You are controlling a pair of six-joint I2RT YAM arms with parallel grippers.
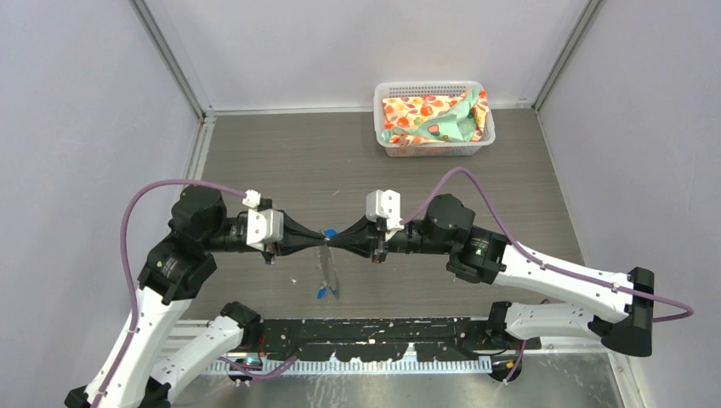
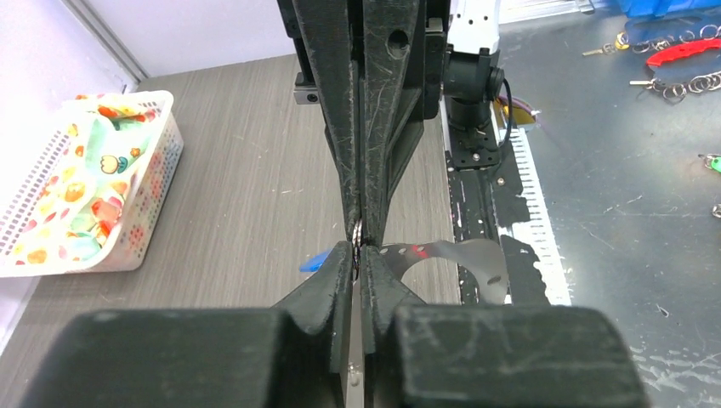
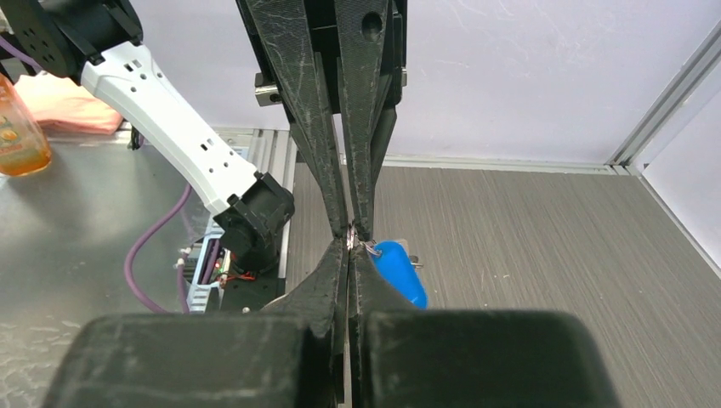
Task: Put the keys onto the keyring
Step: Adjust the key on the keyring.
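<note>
Above the middle of the table [image 1: 281, 161], my left gripper [image 1: 320, 237] and right gripper [image 1: 337, 237] meet tip to tip, each with its jaws pinched narrow on the top of the keyring [image 1: 327, 270]. The loop hangs below them, with 1 blue key [image 1: 321, 294] at its low end. A white basket [image 1: 434, 146] sits far back.

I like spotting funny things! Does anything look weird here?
Only the keyring: it dangles in mid-air, pinched where the left gripper and right gripper meet tip to tip, a blue key hanging below. Nothing spilled.
</note>
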